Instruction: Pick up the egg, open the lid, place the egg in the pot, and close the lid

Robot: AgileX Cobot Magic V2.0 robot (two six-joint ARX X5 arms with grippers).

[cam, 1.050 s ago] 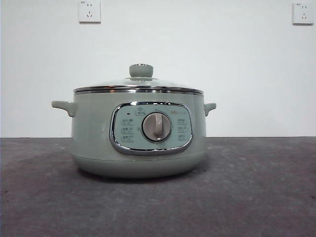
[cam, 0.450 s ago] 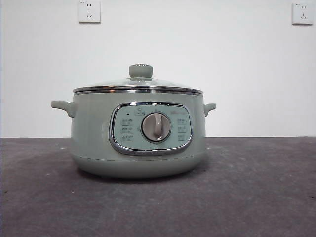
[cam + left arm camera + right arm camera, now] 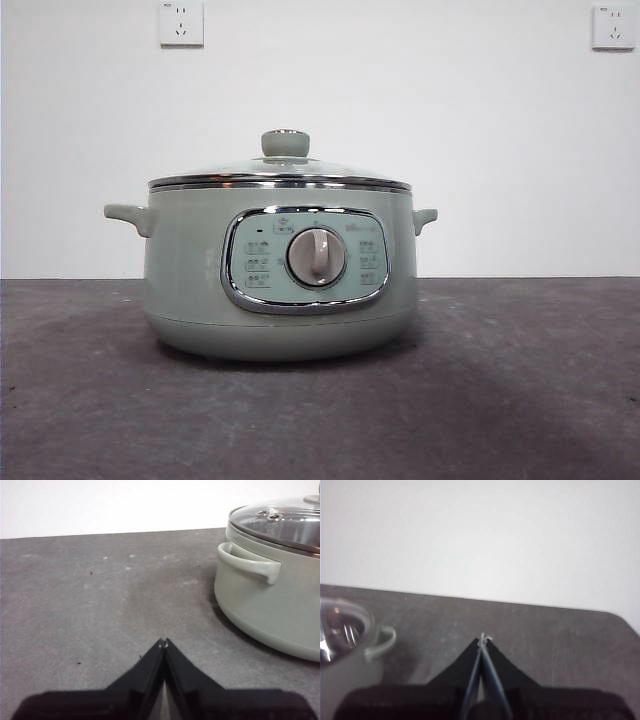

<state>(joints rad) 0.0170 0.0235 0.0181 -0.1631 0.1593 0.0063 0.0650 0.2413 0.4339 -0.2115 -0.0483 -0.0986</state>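
The pale green pot (image 3: 190, 270) stands on the dark table with the glass lid (image 3: 280, 175) resting shut on it, knob on top. The egg is not in view in any frame. My left gripper (image 3: 163, 642) is shut and holds nothing; it hovers low over bare table, with the pot (image 3: 280, 605) and one side handle off to its side. My right gripper (image 3: 483, 639) is also shut and holds nothing, higher above the table, and the pot (image 3: 350, 655) with its lid (image 3: 340, 627) shows at the edge of its view.
The dark grey table (image 3: 520, 380) stretches out on both sides of the pot. A white wall with two power sockets (image 3: 181, 22) stands behind. The table's far rounded corner (image 3: 620, 617) shows in the right wrist view.
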